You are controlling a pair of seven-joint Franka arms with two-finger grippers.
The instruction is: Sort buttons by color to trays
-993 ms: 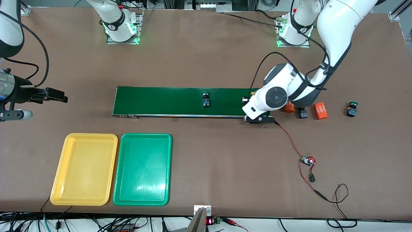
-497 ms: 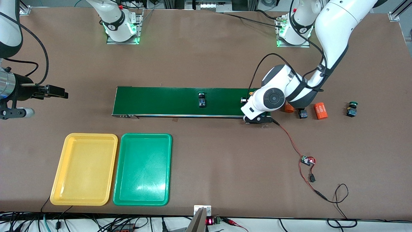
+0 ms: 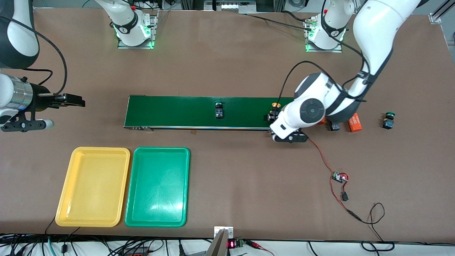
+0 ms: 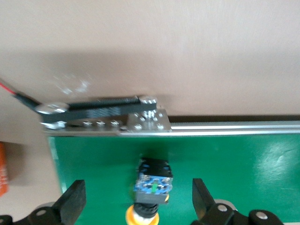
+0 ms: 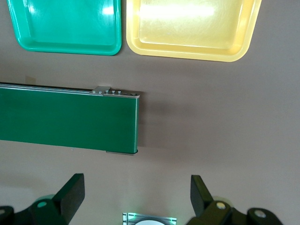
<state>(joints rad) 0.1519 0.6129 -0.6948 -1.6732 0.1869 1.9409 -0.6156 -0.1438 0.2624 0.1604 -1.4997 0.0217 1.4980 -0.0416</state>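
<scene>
buttons on the belt, trays unfilled

the conveyor belt (image 3: 209, 112) is seen mid-table, with the yellow tray (image 3: 93, 186) and green tray (image 3: 157, 186) side by side nearer the camera. the left gripper (image 4: 136, 206) is held over the belt's end toward the left arm, jaws spread wide around a yellow-capped button (image 4: 152, 180) lying on the belt, not gripped. the right gripper (image 5: 133, 197) waits beside the belt's other end, jaws apart and holding nothing. a green-capped button (image 3: 219, 109) lies mid-belt; another green-capped one (image 3: 388, 121) stands on the table.
</scene>
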